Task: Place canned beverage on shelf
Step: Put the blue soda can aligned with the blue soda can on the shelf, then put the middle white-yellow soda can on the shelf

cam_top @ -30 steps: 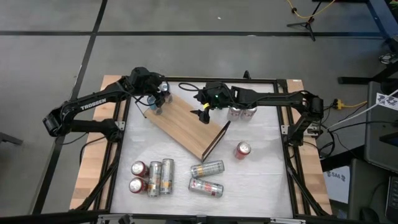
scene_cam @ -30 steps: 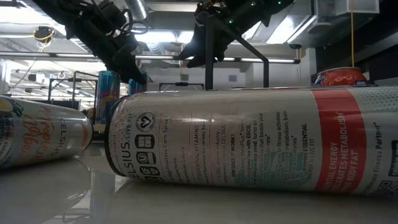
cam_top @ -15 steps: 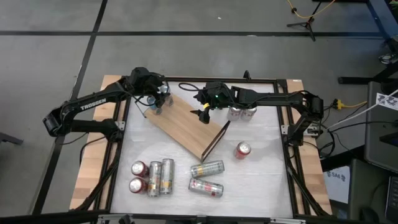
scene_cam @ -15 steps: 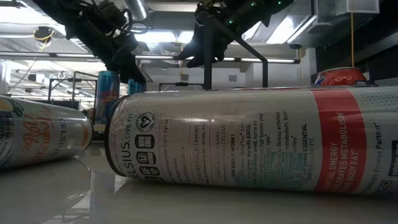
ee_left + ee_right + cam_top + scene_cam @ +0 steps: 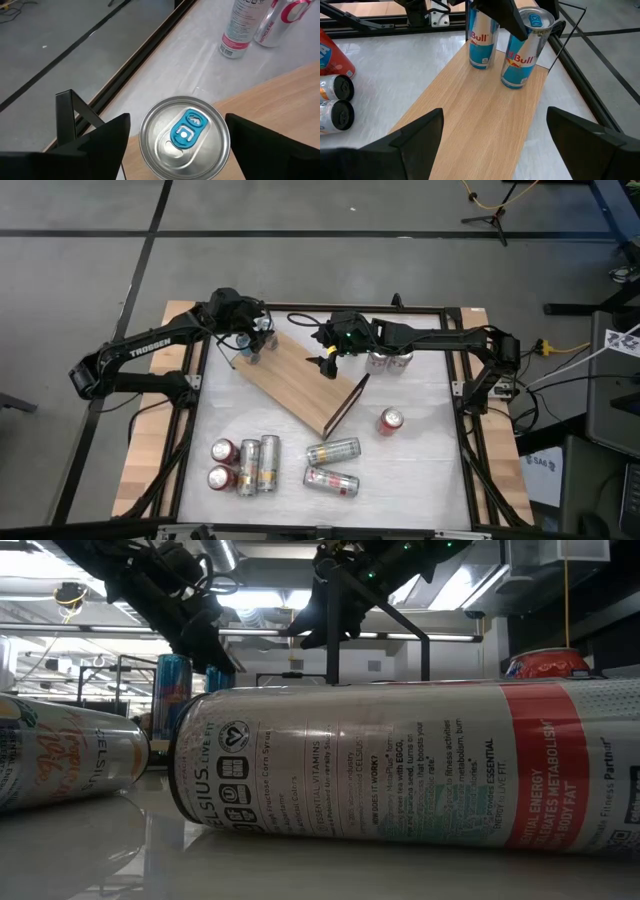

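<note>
- The shelf (image 5: pixel 300 383) lies slantwise across the middle of the table (image 5: pixel 420 470); two blue cans stand upright at its ten o'clock end.
- The nearer blue can (image 5: pixel 525 47) sits between the left gripper's (image 5: pixel 176 137) fingers, which are parted with a gap showing on each side of the can top; no grip is visible.
- The second blue can (image 5: pixel 482 40) stands just beside it.
- The right gripper (image 5: pixel 490 137) hovers wide open over the board, holding nothing.
- Several cans (image 5: pixel 245 463) lie at the table's six o'clock edge, with a red can (image 5: pixel 389 420) upright at four o'clock.

Left claw (image 5: pixel 256 340) hovering over cans at shelf (image 5: pixel 300 380) corner — right claw (image 5: pixel 326 364) hanging mid-shelf — cans lying on surface (image 5: pixel 420 470).
</note>
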